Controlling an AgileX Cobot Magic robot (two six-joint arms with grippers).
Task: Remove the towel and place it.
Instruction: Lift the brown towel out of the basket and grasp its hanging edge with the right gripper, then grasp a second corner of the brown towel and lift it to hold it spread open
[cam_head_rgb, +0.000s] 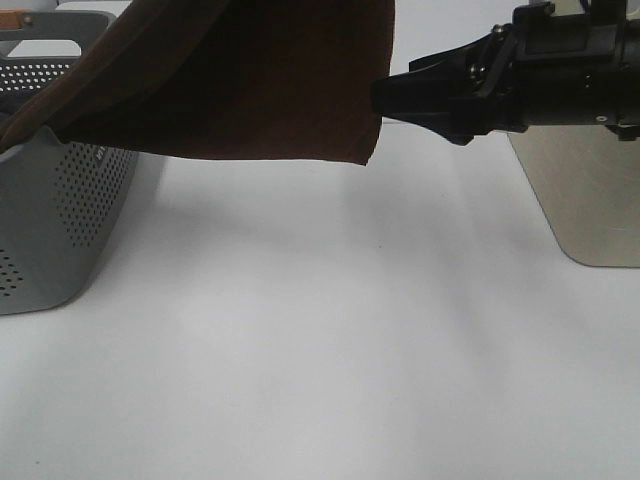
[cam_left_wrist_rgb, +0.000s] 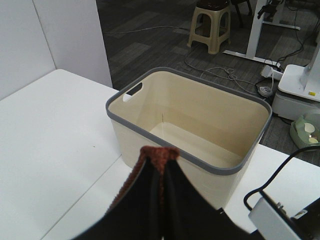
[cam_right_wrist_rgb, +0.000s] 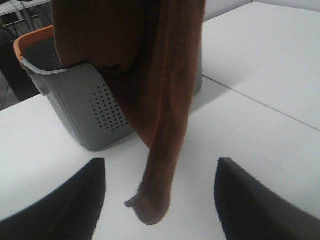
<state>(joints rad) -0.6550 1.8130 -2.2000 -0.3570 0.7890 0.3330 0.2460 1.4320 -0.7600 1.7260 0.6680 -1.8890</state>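
White tabletop (cam_head_rgb: 320, 380) fills the near ground of the high view, with nothing lying on that stretch. Above it hangs the towel (cam_head_rgb: 260, 80), a dark brown sheet dropping from beyond the top of that view. Its left end trails over the rim of the perforated grey basket (cam_head_rgb: 60, 200), and its lower hem runs level above the tabletop.

In the left wrist view, the left claw (cam_left_wrist_rgb: 160, 167) is clenched on a bunched fold of the cloth, and a rust-brown tuft pokes out between its tips. Ahead of it stands a cream basket (cam_left_wrist_rgb: 190, 160) with a grey rim.

The right claw (cam_right_wrist_rgb: 159, 165) is released, its two fingers (cam_right_wrist_rgb: 75, 200) set wide apart and holding nothing. From its wrist view the towel falls as a narrow folded column in front of the gap, with the lowest corner well above the tabletop. In the high view this claw sits just beside the towel's free vertical edge; contact there is unclear.

By my reading the cloth is light and wholly limp. It will fold, swing and sag wherever it is unsupported, though the terry nap should resist slipping in a pinch. The best hold for the free claw looks like the hanging edge close to the stitched hem. The material is doubled there, and a second grip would spread the sheet instead of leaving it in a rope.
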